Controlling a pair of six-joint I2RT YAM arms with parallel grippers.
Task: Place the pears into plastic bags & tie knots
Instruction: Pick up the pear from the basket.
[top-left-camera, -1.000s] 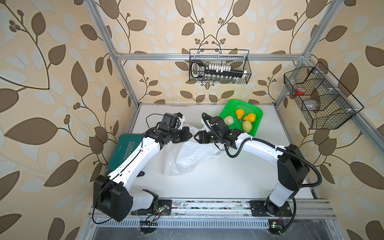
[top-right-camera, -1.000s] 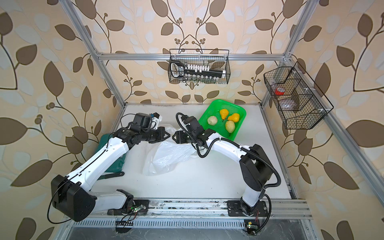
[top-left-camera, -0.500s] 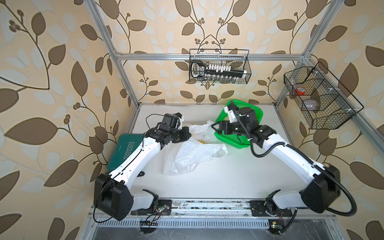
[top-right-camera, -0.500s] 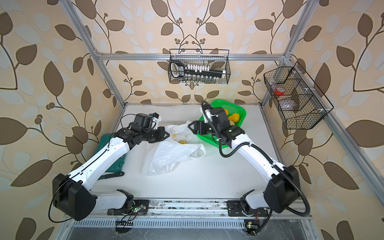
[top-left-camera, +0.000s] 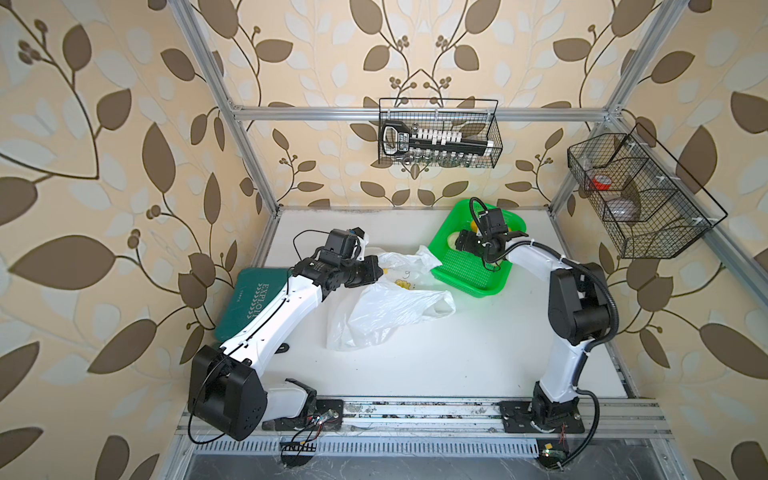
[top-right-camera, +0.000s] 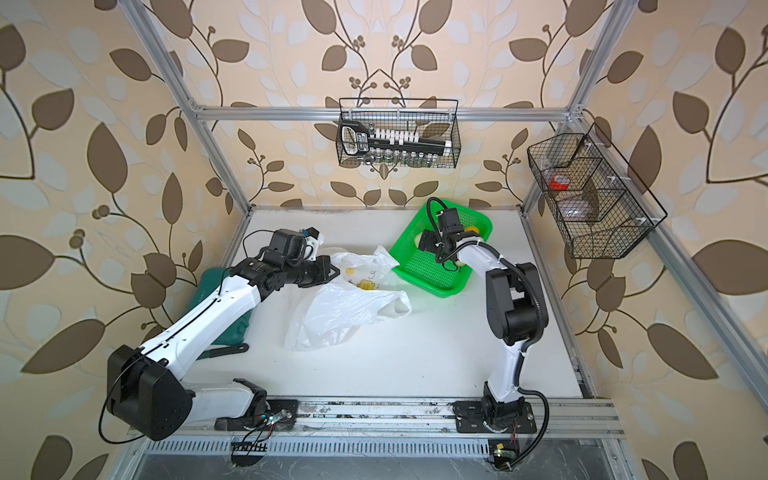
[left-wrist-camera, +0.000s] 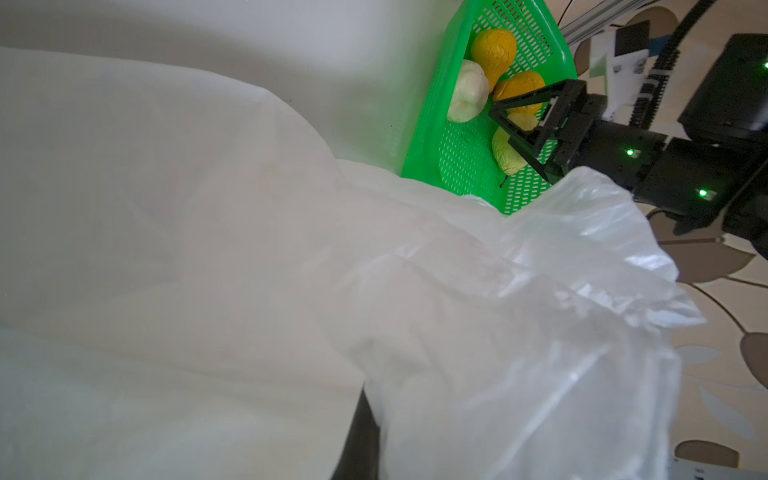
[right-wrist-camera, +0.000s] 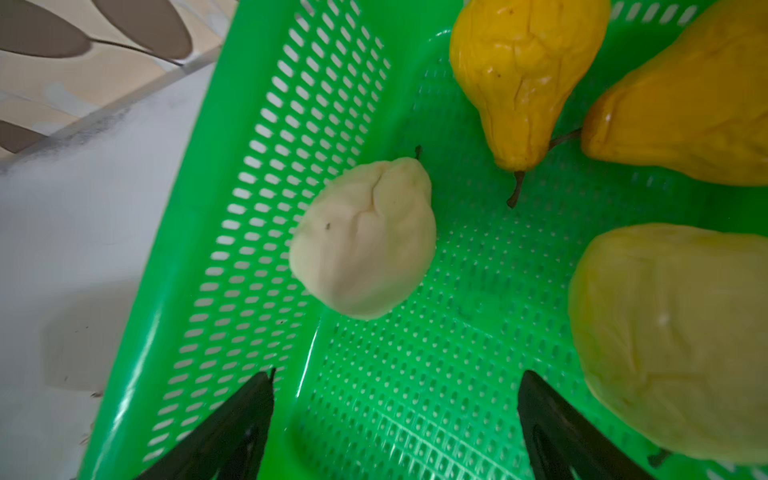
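The translucent white plastic bag (top-left-camera: 390, 316) (top-right-camera: 345, 311) lies crumpled mid-table, its mouth toward the green basket (top-left-camera: 465, 274) (top-right-camera: 428, 274). My left gripper (top-left-camera: 374, 270) (top-right-camera: 332, 272) is shut on the bag's upper rim; in the left wrist view the film (left-wrist-camera: 457, 311) hides the jaws except one dark finger (left-wrist-camera: 361, 440). My right gripper (top-left-camera: 463, 241) (right-wrist-camera: 397, 374) hangs open and empty inside the basket. Several pears lie there: a cream one (right-wrist-camera: 365, 241) just ahead of the jaws, two orange-yellow ones (right-wrist-camera: 523, 79) (right-wrist-camera: 685, 116) and a pale yellow one (right-wrist-camera: 673, 340). No knot is visible.
A dark green mat (top-left-camera: 253, 303) lies under the left arm by the left wall. A black tool (top-right-camera: 224, 351) lies near it. Wire baskets hang on the back wall (top-left-camera: 438, 141) and the right wall (top-left-camera: 636, 195).
My right arm has swung from the bag's mouth over to the green basket, and its jaws have opened wider. The bag's free rim has slumped. The left gripper stayed in place.
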